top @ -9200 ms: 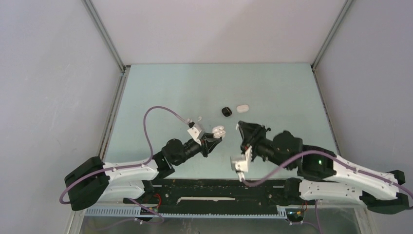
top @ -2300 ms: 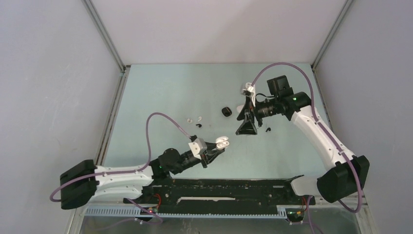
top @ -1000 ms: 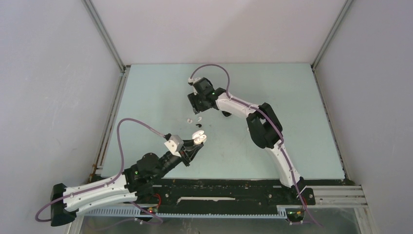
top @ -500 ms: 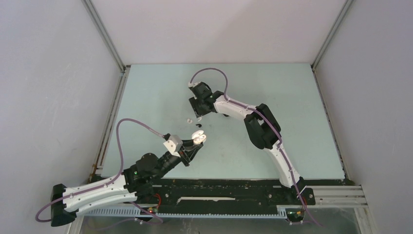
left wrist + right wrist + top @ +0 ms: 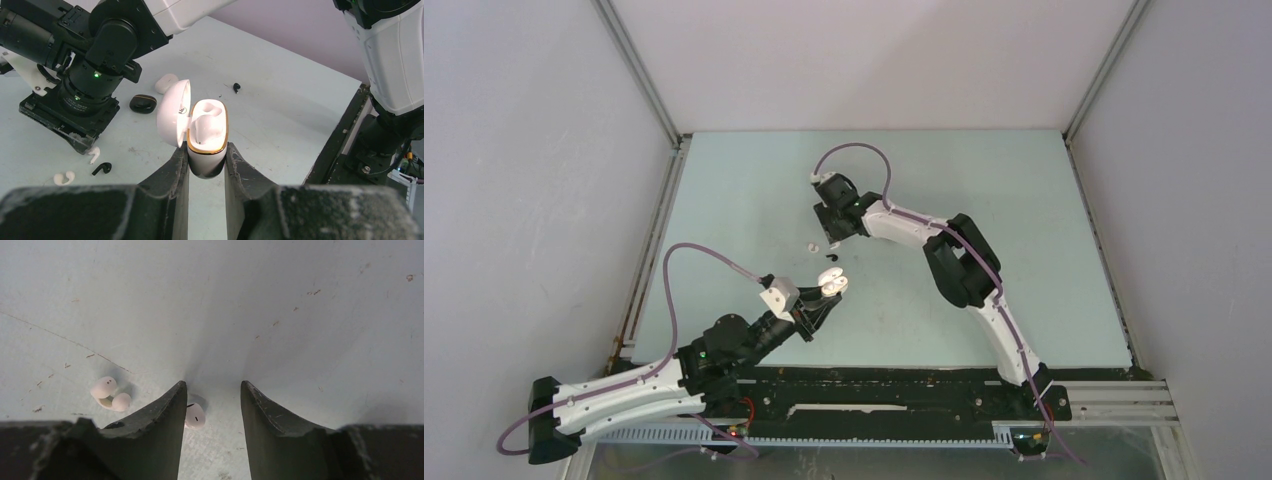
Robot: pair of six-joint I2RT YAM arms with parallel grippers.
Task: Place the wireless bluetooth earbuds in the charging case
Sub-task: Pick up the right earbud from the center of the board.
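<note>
My left gripper [image 5: 206, 150] is shut on the lower body of an open white charging case [image 5: 206, 135] with a gold rim, held above the table [image 5: 831, 285]; one socket holds a white earbud, the other looks empty. My right gripper [image 5: 213, 385] points down at the table with jaws apart. A white earbud [image 5: 194, 416] lies between them, against the left finger [image 5: 165, 425]. Another white earbud [image 5: 110, 394] lies just left of that finger. The left wrist view shows white earbuds [image 5: 94, 154] [image 5: 64, 177] and a black earbud [image 5: 102, 168] below the right wrist.
A closed black case [image 5: 143, 103] and a closed white case [image 5: 166, 82] lie behind the held case. A lone black earbud [image 5: 236, 87] rests further right. The right arm [image 5: 944, 250] stretches across the table's middle. Frame posts stand at the far corners.
The right wrist has moved across and down to the earbuds and its jaws have widened. The left arm and the held case have moved sideways and up a little.
</note>
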